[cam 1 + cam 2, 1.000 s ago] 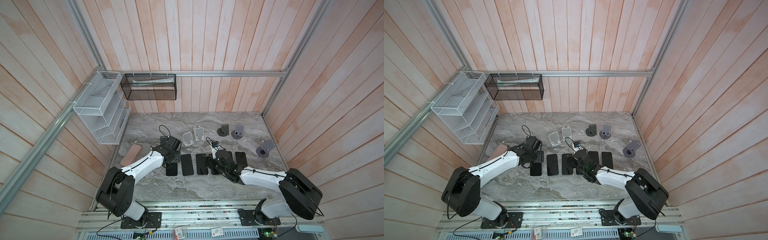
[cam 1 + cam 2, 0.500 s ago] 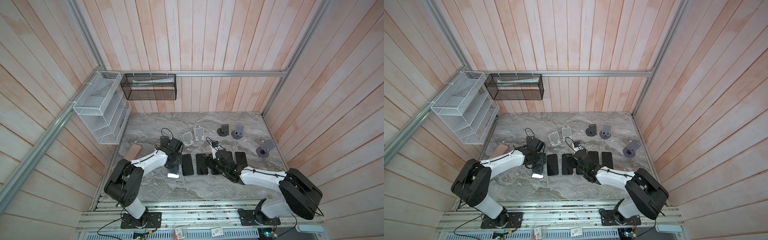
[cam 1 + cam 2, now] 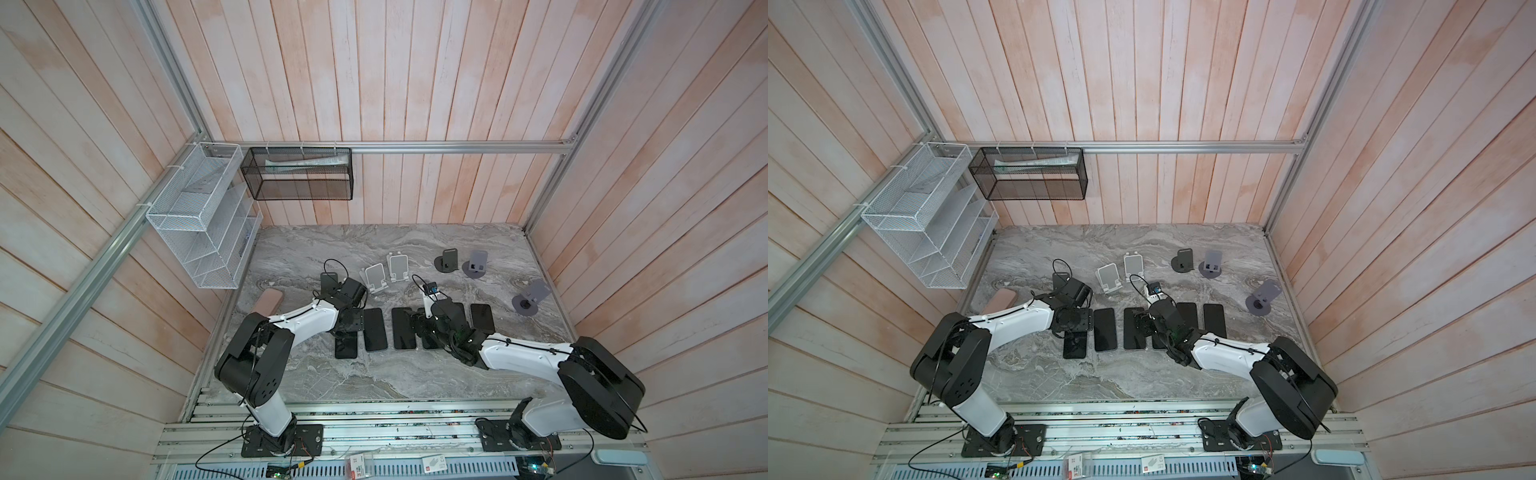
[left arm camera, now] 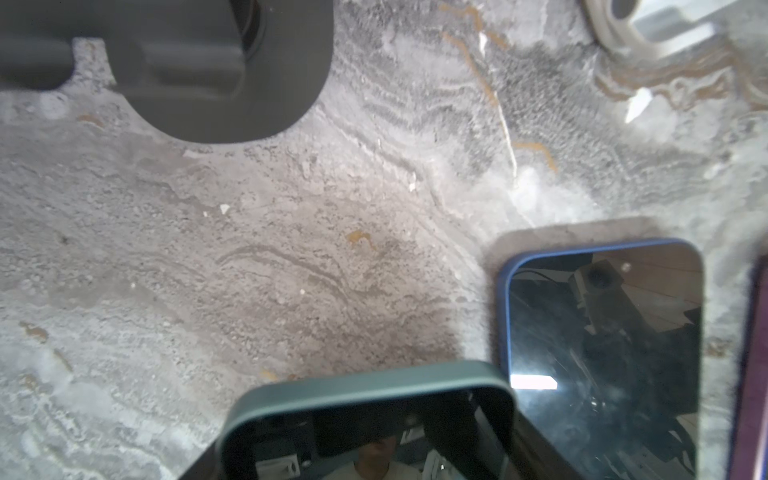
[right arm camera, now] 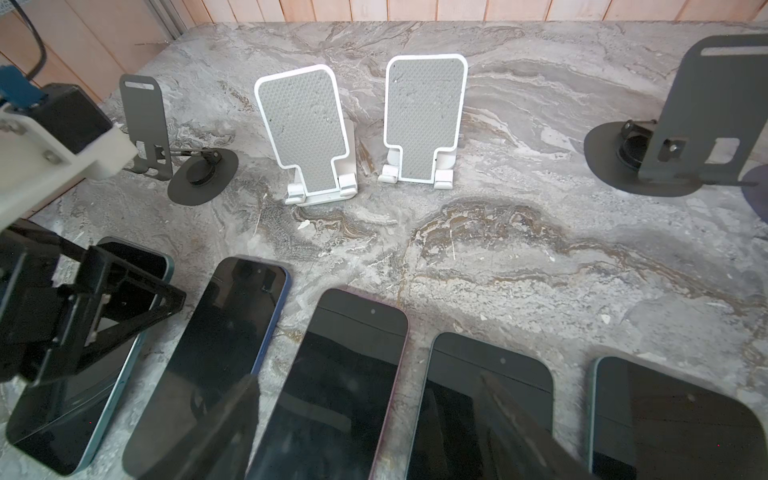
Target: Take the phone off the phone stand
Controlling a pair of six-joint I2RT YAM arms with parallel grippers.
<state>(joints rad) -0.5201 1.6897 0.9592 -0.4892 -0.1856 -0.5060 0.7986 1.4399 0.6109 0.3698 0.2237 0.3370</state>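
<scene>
The left gripper (image 3: pixel 352 328) is clenched across the sides of the green-cased phone (image 4: pixel 365 419), at the left end of a row with five other phones (image 3: pixel 482 318) and nearer the front edge than they are. In the left wrist view its corner overlaps the blue-cased phone (image 4: pixel 602 353) just beside it. The dark phone stand (image 5: pixel 145 120) stands apart, behind it. The right gripper (image 5: pixel 368 376) hovers spread wide over the row's middle, with two white stands (image 5: pixel 305 133) beyond on the marble table (image 3: pixel 374 249).

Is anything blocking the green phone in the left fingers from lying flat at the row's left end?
Nothing visible does. Bare table lies left of the green phone; the blue phone lies close on its right.
</scene>
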